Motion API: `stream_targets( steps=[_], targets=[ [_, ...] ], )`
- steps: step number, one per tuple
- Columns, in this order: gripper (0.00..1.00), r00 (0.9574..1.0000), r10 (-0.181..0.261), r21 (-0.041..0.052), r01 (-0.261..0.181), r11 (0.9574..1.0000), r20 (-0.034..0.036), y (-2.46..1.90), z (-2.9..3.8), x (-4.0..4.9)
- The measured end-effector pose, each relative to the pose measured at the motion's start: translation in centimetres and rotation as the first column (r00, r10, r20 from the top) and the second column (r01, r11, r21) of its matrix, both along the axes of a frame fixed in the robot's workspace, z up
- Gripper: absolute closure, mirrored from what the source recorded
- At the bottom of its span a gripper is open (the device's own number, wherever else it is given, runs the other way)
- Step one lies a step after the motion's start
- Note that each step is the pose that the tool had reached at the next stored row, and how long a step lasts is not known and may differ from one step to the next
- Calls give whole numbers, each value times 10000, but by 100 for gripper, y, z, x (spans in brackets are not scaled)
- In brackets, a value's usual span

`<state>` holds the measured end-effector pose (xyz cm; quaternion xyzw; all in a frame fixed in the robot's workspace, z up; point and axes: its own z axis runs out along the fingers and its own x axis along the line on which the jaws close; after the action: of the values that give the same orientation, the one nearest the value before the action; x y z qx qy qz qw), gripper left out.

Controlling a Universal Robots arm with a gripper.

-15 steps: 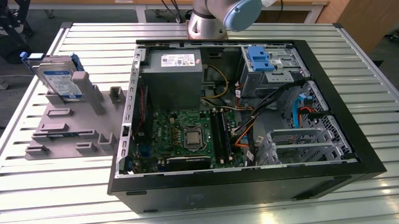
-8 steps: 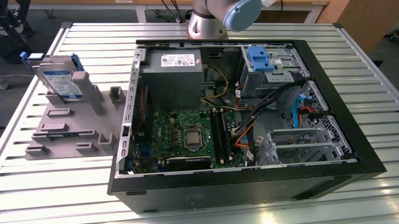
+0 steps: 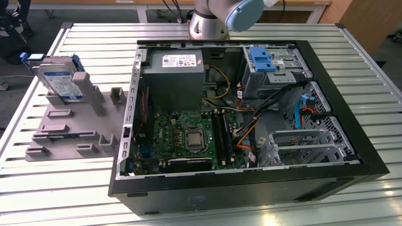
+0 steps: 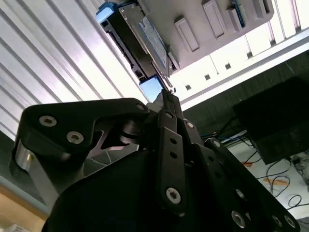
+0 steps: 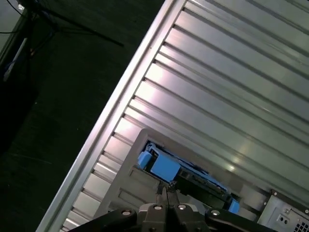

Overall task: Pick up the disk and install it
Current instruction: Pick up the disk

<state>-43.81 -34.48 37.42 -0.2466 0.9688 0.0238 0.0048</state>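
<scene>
Slatted metal table point(image 3: 63, 188) bears a grey holder point(image 3: 69, 117) with the disk point(image 3: 60, 80) upright in it, so pickup seems unstarted; the gripper point(image 5: 164, 187), pinched closed and empty above that holder, must first spread.

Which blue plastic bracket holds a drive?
The one around the silver metal disk, standing in the grey holder at the exterior view's left; the blue bracket inside the black computer case is empty.

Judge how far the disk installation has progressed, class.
Done: nothing yet; the disk stands in its grey holder, outside the open computer case. In hand: nothing; the tool is shut, empty, aimed at the disk in the first wrist view. Left: picking up and installing.
</scene>
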Motion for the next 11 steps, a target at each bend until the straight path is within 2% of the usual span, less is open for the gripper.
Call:
stream_targets(
  steps=[2,5,8,11],
  targets=[
    [89,9994,359,0,-359,9994,0,0,-3,0],
    [89,9960,898,0,-898,9960,0,0,-8,0],
    [89,9894,1449,0,-1449,9894,0,0,-12,0],
    [89,9802,1981,0,-1981,9802,0,0,-16,0]
  ],
)
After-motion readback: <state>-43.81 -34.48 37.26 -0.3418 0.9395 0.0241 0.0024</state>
